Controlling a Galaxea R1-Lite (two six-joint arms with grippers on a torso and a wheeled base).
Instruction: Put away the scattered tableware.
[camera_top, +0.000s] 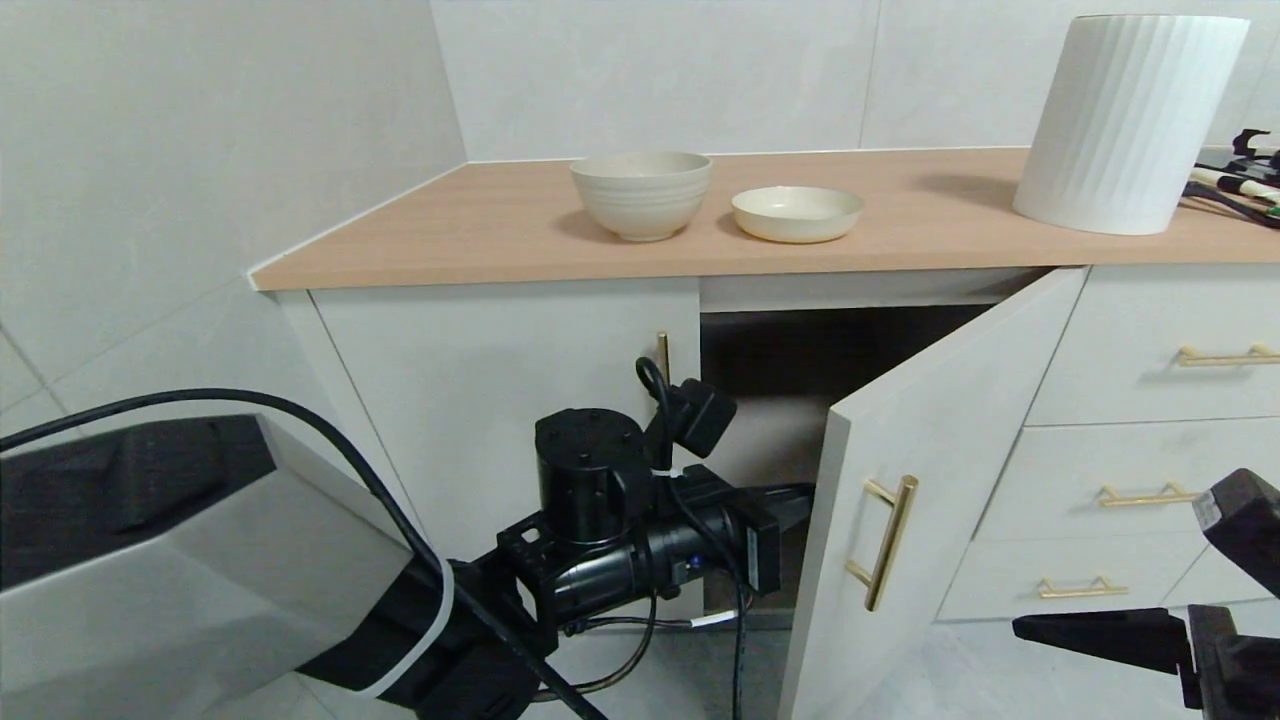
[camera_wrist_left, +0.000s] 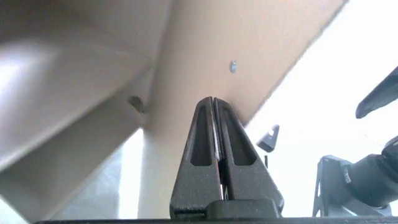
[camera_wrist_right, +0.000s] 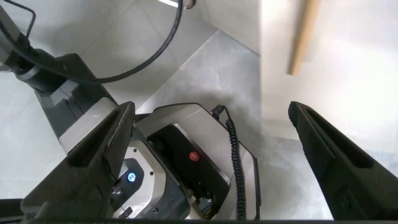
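- Left claw (camera_wrist_left: 212, 99), fingers together, is just behind the open cabinet door (camera_top: 930, 480); opening isn't done yet.
- Right claw (camera_wrist_right: 210, 109) is spread apart, empty.
- Bowl (camera_top: 641, 193) and plate (camera_top: 797, 212) sit on the tabletop (camera_top: 450, 240) above both claws; next, push the door wider open.

The countertop (camera_top: 450, 235) is light brown with a fine wood grain. On it, the deep bowl (camera_top: 641, 193) is cream with ringed ridges around its side, and the shallow dish (camera_top: 797, 213) is plain pale cream. The tall container (camera_top: 1130, 120) on the countertop is white with vertical ribs. Below the countertop, the cabinet door (camera_top: 930, 450) is white and its handle (camera_top: 890, 545) is gold.
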